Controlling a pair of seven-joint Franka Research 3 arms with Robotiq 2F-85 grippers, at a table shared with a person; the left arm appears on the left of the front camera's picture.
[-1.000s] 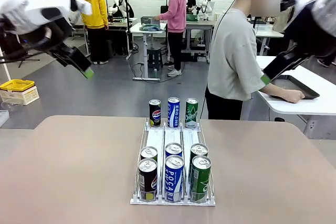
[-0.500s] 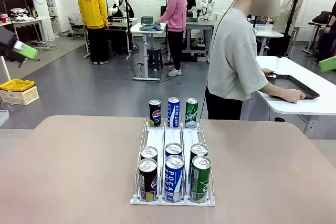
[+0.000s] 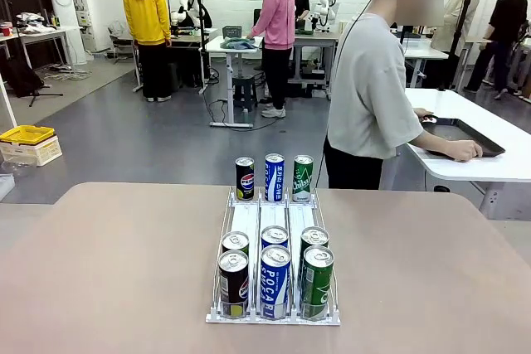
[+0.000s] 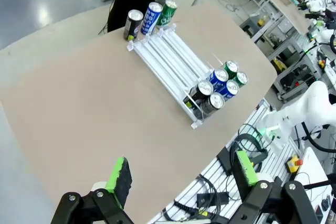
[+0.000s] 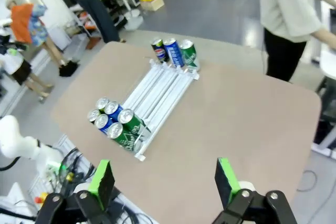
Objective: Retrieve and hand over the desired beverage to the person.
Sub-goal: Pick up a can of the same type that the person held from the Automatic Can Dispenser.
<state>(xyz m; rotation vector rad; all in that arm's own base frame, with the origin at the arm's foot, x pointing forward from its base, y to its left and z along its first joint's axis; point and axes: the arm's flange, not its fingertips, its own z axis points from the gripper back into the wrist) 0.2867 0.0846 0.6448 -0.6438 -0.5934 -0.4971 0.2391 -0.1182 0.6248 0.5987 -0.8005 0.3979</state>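
Note:
A white rack [image 3: 260,220] stands mid-table with three lanes of beverage cans. At its far end are a black can [image 3: 244,178], a blue can [image 3: 274,176] and a green can [image 3: 303,177]. Several more cans [image 3: 275,281] in the same colours crowd its near end. The person [image 3: 369,97] in a grey sweatshirt stands beyond the far edge, turned right, both hands on a side table. My left gripper [image 4: 181,171] hangs open high above the table, the rack [image 4: 173,59] far below it. My right gripper [image 5: 164,177] is open too, high up to the right of the rack [image 5: 157,90], with the person [image 5: 291,3] at the upper right.
The brown table [image 3: 124,271] is bare around the rack. A white side table with a dark tray [image 3: 465,134] stands at the right behind it. A yellow bin [image 3: 26,134] sits on the floor at the left. Other people work at tables farther back.
Both arms swung up and outward, leaving the front view's upper corners. The cans, the rack and the person have stayed put.

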